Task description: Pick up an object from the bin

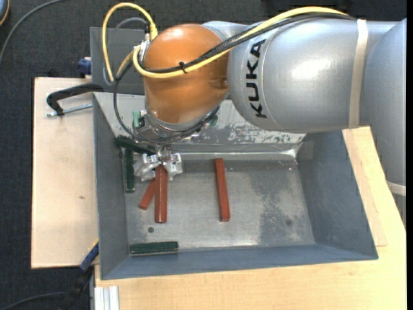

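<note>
My gripper [159,164] hangs low over the bin's left part, its metal fingertips right above the upper ends of two reddish-brown sticks. One stick [161,197] lies nearly straight along the floor; the other [148,195] slants out to the left beneath it, and the two cross near the fingertips. A dark green bar [130,168] lies along the left wall, just left of the gripper. Whether anything sits between the fingers is hidden by the gripper's body.
A third reddish-brown stick [222,190] lies alone in the middle of the bin. A dark green bar [153,247] rests at the front left corner. The arm's orange cover and big grey link overhang the back of the bin.
</note>
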You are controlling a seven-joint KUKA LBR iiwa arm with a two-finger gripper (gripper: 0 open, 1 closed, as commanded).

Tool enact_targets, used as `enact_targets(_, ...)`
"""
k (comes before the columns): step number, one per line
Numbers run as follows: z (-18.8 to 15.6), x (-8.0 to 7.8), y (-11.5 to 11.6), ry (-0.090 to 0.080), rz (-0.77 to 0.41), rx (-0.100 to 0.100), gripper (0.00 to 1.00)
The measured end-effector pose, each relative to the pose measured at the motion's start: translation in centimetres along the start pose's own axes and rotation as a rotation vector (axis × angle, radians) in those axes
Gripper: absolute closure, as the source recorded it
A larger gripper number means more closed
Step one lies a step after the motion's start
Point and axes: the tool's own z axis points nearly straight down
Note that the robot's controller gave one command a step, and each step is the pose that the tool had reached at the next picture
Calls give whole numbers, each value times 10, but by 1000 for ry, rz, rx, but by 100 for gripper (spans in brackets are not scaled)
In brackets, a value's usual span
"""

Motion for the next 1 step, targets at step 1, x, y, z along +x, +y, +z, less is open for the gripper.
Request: enact_targets(1, -10, -2, -1, 1, 4, -7, 100)
